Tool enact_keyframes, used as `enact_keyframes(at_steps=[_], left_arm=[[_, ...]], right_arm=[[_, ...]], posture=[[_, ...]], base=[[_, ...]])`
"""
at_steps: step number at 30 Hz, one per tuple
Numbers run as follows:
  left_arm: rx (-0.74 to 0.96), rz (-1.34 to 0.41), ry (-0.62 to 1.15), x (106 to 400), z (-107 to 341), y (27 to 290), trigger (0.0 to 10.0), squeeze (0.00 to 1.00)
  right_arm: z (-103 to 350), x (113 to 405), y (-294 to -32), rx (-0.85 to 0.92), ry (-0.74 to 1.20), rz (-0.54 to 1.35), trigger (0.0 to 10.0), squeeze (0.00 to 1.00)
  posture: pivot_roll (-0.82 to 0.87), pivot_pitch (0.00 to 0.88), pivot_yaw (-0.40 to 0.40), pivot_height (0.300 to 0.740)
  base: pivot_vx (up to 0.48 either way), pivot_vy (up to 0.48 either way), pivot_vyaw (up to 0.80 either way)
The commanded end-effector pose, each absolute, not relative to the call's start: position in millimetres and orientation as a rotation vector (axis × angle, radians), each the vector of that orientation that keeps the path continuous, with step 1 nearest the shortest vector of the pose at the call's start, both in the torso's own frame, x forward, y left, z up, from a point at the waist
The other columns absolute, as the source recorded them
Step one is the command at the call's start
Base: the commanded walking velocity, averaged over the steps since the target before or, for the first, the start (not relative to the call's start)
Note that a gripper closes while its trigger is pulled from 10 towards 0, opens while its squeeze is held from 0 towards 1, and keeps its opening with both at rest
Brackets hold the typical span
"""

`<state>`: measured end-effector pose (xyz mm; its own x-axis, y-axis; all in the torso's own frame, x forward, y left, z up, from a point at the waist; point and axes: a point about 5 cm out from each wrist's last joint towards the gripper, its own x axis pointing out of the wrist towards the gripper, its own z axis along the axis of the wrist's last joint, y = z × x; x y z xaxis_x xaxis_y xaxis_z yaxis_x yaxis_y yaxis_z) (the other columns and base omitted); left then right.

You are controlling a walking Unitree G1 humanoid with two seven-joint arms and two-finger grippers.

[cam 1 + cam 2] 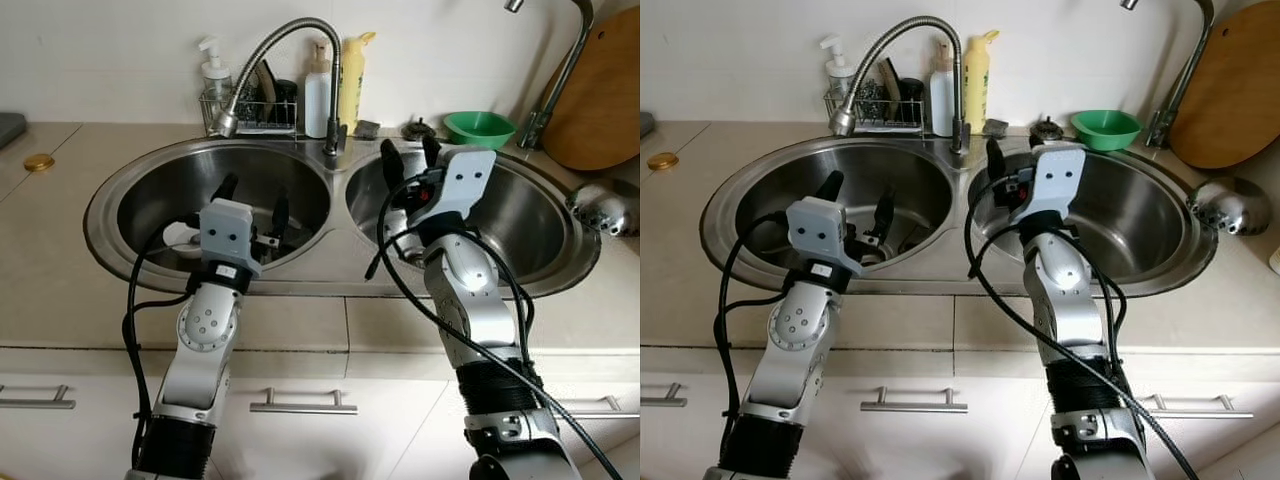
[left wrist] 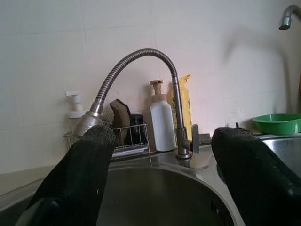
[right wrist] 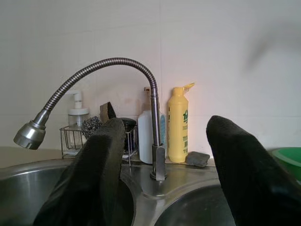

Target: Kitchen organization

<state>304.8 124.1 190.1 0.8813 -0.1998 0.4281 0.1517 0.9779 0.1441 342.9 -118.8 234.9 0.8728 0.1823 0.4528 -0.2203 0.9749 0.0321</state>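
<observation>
Nearest the camera, a row of pale cabinet drawers with metal bar handles runs below a beige counter. Two silver robot arms rise from the bottom edge and reach over the counter toward a stainless double sink.

The left gripper hovers over the near part of the left basin, its two black fingers spread apart and holding nothing. Just beside it in the basin lies a white object, partly hidden by the wrist, so what it is cannot be told. The right gripper is raised above the near-left rim of the right basin, its fingers likewise spread wide and empty. Black cables loop down from both wrists.

Between the two basins, at the back, stands a faucet with a flexible ribbed metal neck that arches over to the left and ends in a spray head above the left basin.

Behind the sink, against the white tiled wall, a small wire rack holds a pump dispenser, a scouring pad and dark sponges. Next to it stand a white bottle and a yellow bottle. Further right a green bowl sits on the counter, near a second tall tap and a round wooden board leaning on the wall. A rounded metal container with holes rests at the right rim. A small gold lid lies on the counter at far left.
</observation>
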Motion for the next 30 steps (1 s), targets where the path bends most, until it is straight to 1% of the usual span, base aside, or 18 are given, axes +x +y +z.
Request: enact_keyframes(at_steps=[1,6,11,18,27,30], left_arm=[[0.105,-0.181,-0.459,305,191,126,10.0,0.0],[0.105,-0.184,-0.459,304,191,126,10.0,0.0],[0.104,-0.185,-0.46,304,191,126,10.0,0.0],[0.105,-0.19,-0.46,304,190,125,10.0,0.0],[0.109,-0.196,-0.463,302,189,124,10.0,0.0],[0.115,-0.203,-0.487,300,190,123,10.0,0.0]], right_arm=[[239,338,-112,0.073,-0.483,0.236,10.0,0.0],[237,334,-105,0.034,-0.497,0.277,10.0,0.0],[232,330,-104,0.004,-0.491,0.288,10.0,0.0],[224,326,-105,-0.036,-0.475,0.284,10.0,0.0],[210,317,-116,-0.088,-0.458,0.227,10.0,0.0],[207,313,-119,-0.104,-0.459,0.216,10.0,0.0]], posture=[[0.08,0.0,-0.007,0.74],[0.08,0.0,-0.008,0.74],[0.08,0.0,-0.008,0.74],[0.08,0.0,-0.009,0.74],[0.07,0.0,-0.008,0.74],[0.06,0.0,-0.007,0.74]], base=[[0.0,0.469,0.0],[0.0,0.469,0.0],[0.0,0.469,0.0],[0.0,0.469,0.0],[0.0,0.467,0.0],[0.0,0.0,0.0]])
